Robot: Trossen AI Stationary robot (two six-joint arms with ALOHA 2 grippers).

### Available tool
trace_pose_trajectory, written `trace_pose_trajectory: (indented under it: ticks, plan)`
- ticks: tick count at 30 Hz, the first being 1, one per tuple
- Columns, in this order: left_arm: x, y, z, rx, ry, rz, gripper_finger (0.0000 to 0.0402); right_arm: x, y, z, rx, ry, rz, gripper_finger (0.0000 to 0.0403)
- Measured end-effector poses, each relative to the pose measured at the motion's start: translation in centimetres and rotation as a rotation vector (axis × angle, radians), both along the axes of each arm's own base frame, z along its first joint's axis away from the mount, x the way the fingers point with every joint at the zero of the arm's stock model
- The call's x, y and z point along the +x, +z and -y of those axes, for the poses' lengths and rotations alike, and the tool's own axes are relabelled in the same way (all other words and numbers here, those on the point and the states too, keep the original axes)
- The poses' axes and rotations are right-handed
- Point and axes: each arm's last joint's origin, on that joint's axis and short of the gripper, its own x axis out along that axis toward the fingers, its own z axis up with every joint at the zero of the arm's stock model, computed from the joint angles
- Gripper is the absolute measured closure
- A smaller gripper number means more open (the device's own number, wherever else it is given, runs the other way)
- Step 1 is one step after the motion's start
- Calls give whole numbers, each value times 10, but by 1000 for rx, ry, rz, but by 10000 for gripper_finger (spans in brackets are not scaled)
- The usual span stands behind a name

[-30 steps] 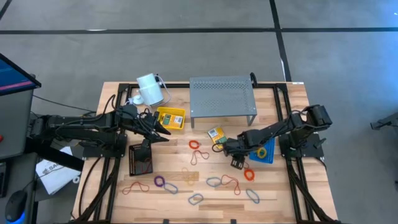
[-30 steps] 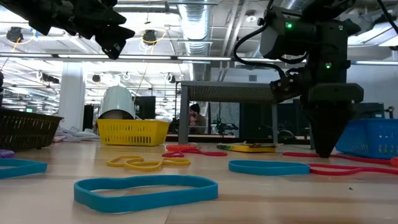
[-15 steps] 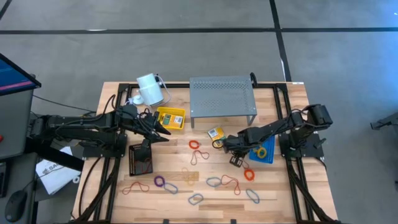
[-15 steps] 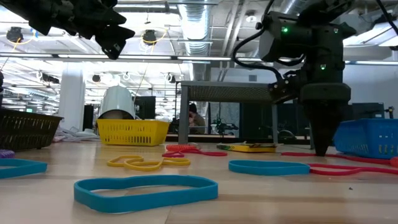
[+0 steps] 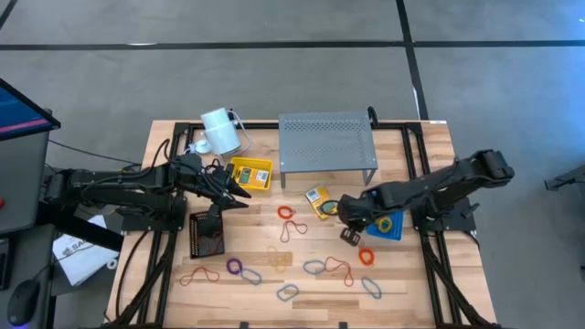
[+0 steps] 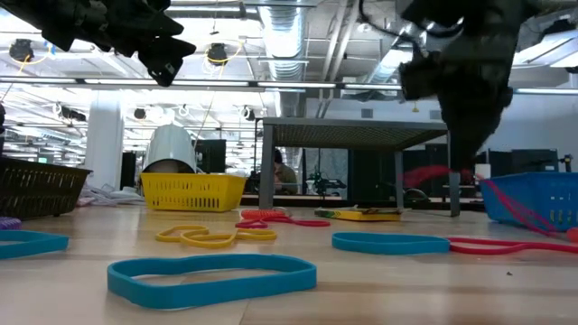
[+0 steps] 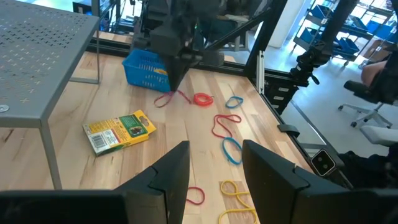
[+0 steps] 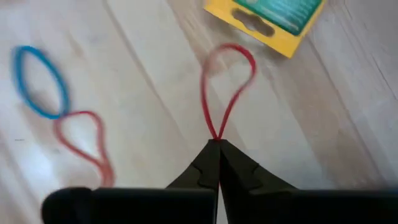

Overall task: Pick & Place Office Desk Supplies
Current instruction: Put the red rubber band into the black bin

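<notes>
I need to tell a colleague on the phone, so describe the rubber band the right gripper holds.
Find the blue basket at the table's right side. Just beside it the right gripper is shut on a red rubber band. Unlike the other loops lying flat, this one hangs off the wood.

The right arm reaches in from the right edge of the worktop, its pincer raised off the surface, fingers pressed together on a red rubber band. The left arm stretches in from the left, its pincer parted and aloft.
</notes>
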Motion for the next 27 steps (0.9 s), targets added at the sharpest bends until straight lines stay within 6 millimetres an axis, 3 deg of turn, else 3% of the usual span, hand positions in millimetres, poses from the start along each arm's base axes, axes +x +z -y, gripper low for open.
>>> trace_pose_trajectory:
  ticks: [8,16,27]
  plan:
    - [1,2,0,-16,5,22,259,-8,27,-9,-14,-14,172,403]
    - [11,7,-2,-78,19,88,257,-3,53,-16,13,22,425,403]
    - [40,-8,14,258,-90,174,193,13,76,-26,82,110,718,403]
